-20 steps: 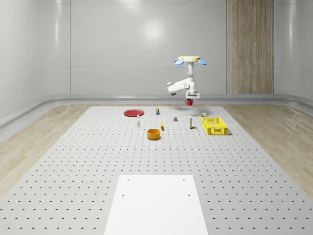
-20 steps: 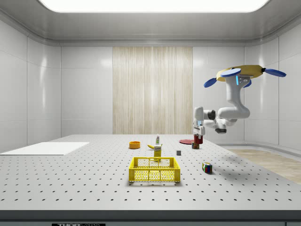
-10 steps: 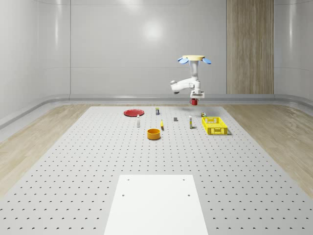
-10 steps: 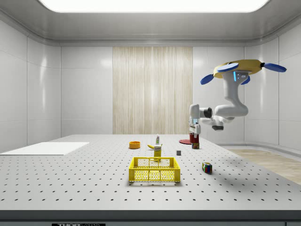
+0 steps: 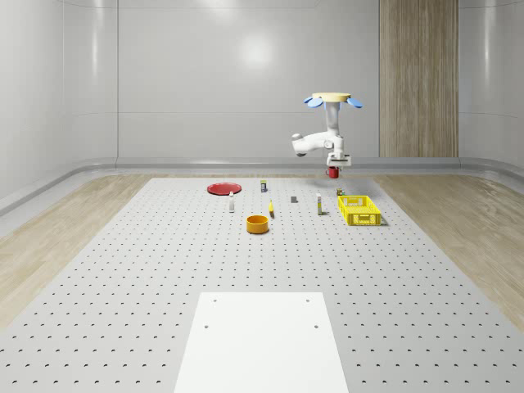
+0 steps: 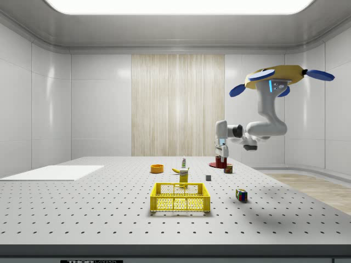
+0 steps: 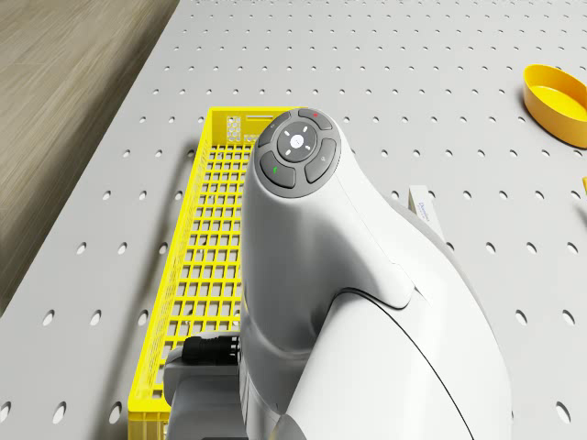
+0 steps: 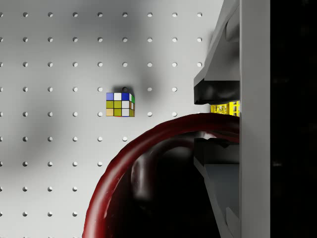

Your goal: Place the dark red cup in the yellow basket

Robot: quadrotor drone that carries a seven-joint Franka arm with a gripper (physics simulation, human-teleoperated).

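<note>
The dark red cup (image 5: 333,172) hangs in the air with my gripper (image 5: 333,163) shut on its rim. The drone (image 5: 334,99) hovers above the table, a little beyond and to the left of the yellow basket (image 5: 360,210) in the whole-scene view. In the side view the cup (image 6: 221,161) hangs under the gripper (image 6: 221,154), farther back than the basket (image 6: 180,197) and to its right. In the wrist view the cup's rim (image 8: 124,163) sits between the fingers (image 8: 214,91), with a sliver of the basket (image 8: 225,107) past them. Under the arm in the drone view lies the basket (image 7: 197,266).
An orange bowl (image 5: 258,223), a red plate (image 5: 223,189), a banana and small bottles stand left of the basket. A Rubik's cube (image 8: 120,104) lies on the table below the gripper. A white sheet (image 5: 262,340) covers the near end of the table.
The drone, arm and held cup have moved toward the whole-scene view's right, nearer the basket; in the side view they have shifted left. The cup stays in the gripper.
</note>
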